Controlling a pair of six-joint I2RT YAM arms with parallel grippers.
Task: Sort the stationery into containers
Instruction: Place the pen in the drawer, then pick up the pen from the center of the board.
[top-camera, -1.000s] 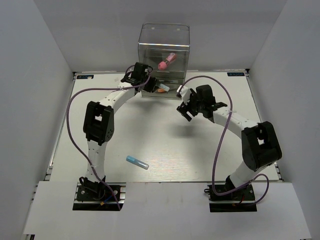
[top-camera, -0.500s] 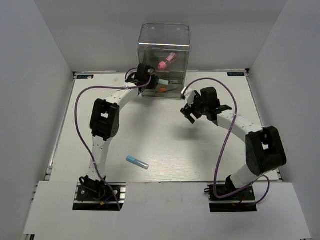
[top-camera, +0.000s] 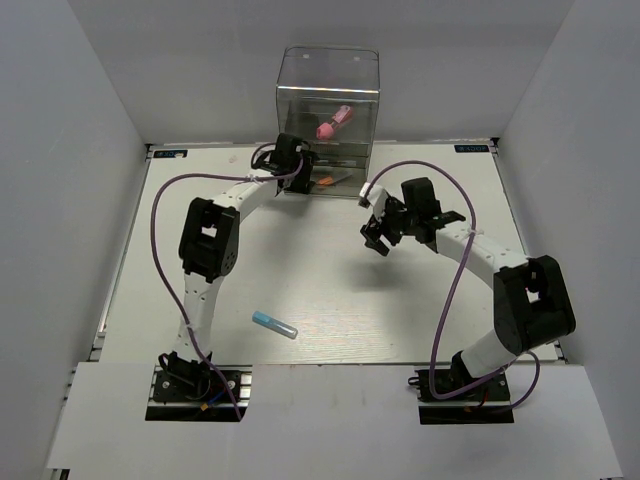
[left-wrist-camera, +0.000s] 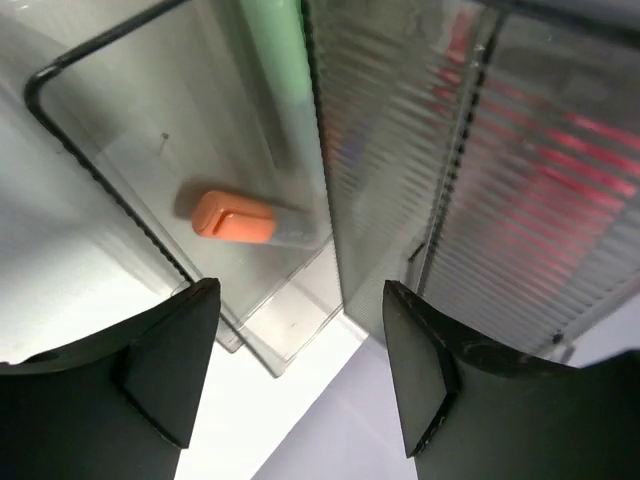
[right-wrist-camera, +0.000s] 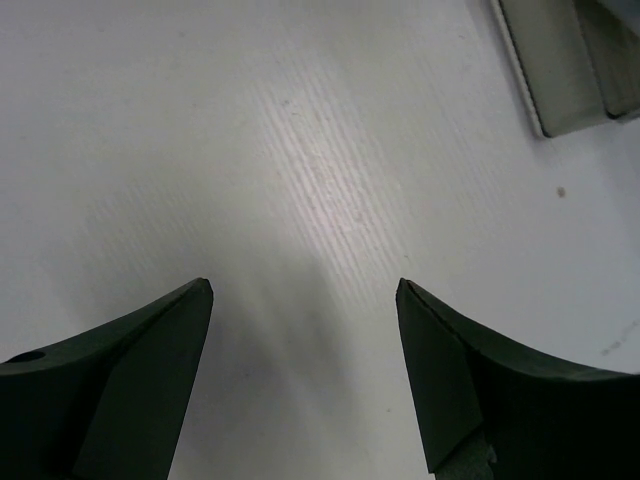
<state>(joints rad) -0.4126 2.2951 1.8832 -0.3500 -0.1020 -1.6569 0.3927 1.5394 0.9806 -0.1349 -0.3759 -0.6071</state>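
Observation:
The clear drawer box (top-camera: 328, 95) stands at the table's far middle. A pink-capped marker (top-camera: 330, 122) lies in an upper drawer. An orange-capped marker (top-camera: 325, 182) lies in the bottom drawer, which sticks out a little. My left gripper (top-camera: 300, 165) is open and empty at the box's lower left front. In the left wrist view (left-wrist-camera: 300, 350) it frames the drawer corner, with the orange marker (left-wrist-camera: 235, 216) and a green item (left-wrist-camera: 275, 50) behind the plastic. My right gripper (top-camera: 378, 238) is open and empty over bare table (right-wrist-camera: 305, 290). A blue-capped marker (top-camera: 274, 323) lies on the table near the front.
White walls enclose the table (top-camera: 300, 270) on three sides. The box's base corner (right-wrist-camera: 560, 70) shows at the top right of the right wrist view. Purple cables loop off both arms.
My left gripper has moved down, up against the box's bottom drawer. My right gripper has shifted slightly toward the near side. The blue marker has not moved.

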